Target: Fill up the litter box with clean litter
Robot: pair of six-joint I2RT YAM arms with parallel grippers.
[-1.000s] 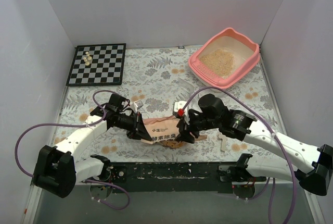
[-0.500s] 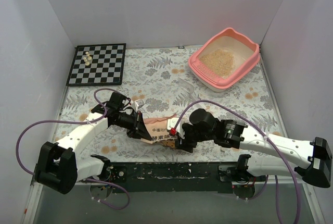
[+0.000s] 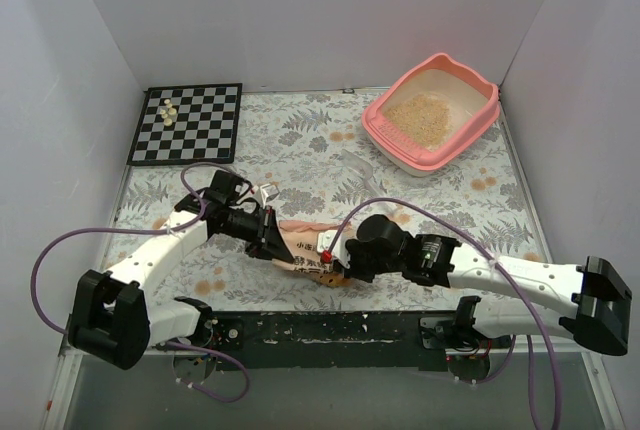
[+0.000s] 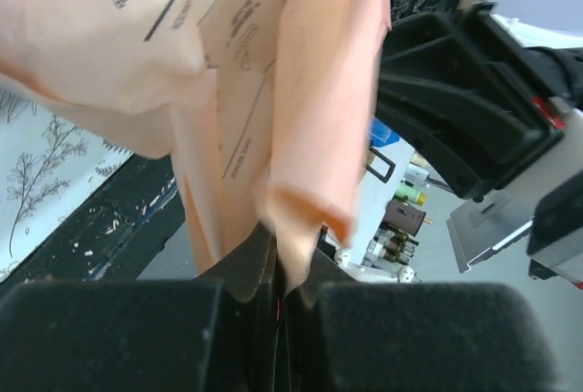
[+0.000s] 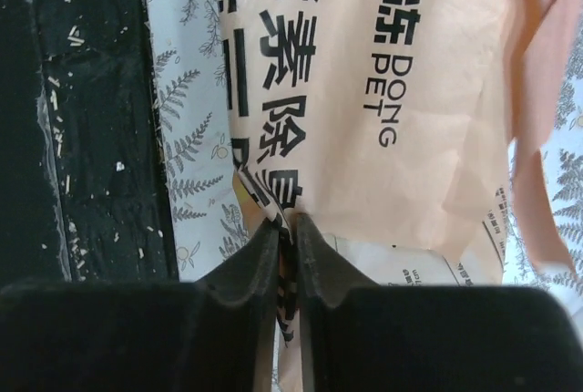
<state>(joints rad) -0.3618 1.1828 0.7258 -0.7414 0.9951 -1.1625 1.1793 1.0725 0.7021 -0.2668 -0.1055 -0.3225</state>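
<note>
**A:** Spotted the litter box (image 3: 400,153) anywhere?

**B:** Found it in the upper right of the overhead frame, resting on the floral table (image 3: 300,140) close to the back wall. Saw the clean litter (image 3: 420,118) inside, spread as a loose tan patch over the middle of the pale floor.

**A:** And located the grippers where?

**B:** Picked both out low in the centre of that frame, well apart from the box. Caught the left gripper (image 3: 272,240) pinching the left end of an orange-peach bag (image 3: 300,242). Caught the right gripper (image 3: 333,270) pinching the bag's lower right edge, just above the black base strip (image 3: 330,325).

**A:** Checked the fingers up close?

**B:** Did. In the left wrist view, found the fingers (image 4: 246,269) pressed nearly together at bottom centre, clamped on a folded flap of the bag (image 4: 237,91) filling the upper left. In the right wrist view, found the fingers (image 5: 255,264) closed tight at bottom centre on a thin printed edge of the bag (image 5: 383,91). Read "DONG PET" in black lettering above them, and saw the base strip (image 5: 82,137) down the left side, dotted with pale specks.

**A:** Noted anything else?

**B:** Only a chessboard (image 3: 187,123) in the upper left of the overhead frame, with a few pale pieces (image 3: 168,110) near its top left corner. Could not judge the bag's contents.
</note>
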